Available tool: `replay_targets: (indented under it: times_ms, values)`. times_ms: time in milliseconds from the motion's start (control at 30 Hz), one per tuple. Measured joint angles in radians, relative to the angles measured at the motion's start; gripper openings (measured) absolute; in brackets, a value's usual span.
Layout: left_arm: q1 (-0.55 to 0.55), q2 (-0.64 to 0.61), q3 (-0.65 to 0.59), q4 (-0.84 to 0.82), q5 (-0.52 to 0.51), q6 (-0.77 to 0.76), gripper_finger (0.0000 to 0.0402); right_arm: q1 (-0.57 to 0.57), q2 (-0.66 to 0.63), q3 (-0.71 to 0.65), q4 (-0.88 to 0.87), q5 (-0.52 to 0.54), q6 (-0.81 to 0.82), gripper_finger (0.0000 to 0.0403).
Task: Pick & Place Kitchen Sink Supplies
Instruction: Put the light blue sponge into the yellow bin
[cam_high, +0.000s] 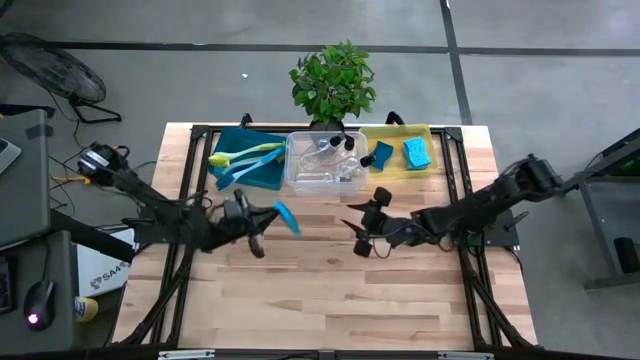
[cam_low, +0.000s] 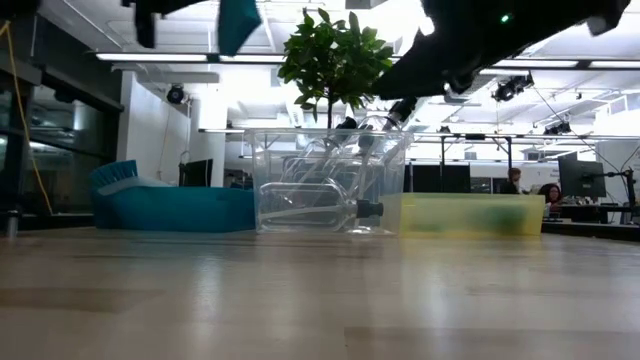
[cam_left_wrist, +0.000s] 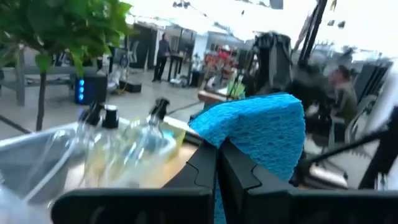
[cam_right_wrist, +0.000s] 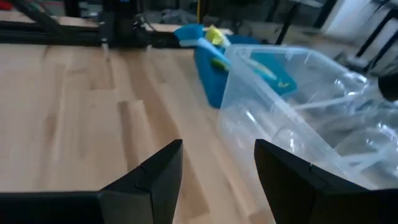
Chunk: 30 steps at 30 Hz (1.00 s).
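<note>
Left claw (cam_high: 268, 228): clamped on a blue sponge (cam_high: 287, 217), raised above the bench (cam_high: 300, 300), near centre. The low view cuts both claws off at the top edge. Right claw (cam_high: 364, 224): fingers part open, empty, at 3 o'clock of the sponge. Clear bin (cam_high: 325, 163) at 12 o'clock holds pump bottles (cam_high: 335, 150). Office room behind.
</note>
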<state>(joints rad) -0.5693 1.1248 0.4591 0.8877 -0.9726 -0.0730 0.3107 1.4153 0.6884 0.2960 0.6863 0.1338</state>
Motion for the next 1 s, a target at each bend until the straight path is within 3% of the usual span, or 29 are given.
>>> replay_targets:
  times_ms: [233, 600, 1000]
  values:
    - [0.178, 0.005, 0.001, 0.124, 0.169, 0.009, 0.0000, 0.000, 0.150, 0.000, 0.315, 0.092, -0.154, 0.0193]
    - [0.312, 0.073, 0.001, 0.303, 0.241, -0.009, 0.0000, 0.000, 0.314, 0.003, 0.824, 0.127, -0.347, 0.0193]
    - [0.372, 0.267, 0.001, 0.676, 0.272, -0.022, 0.0000, -0.011, 0.408, 0.080, 1.015, 0.083, -0.569, 0.0193]
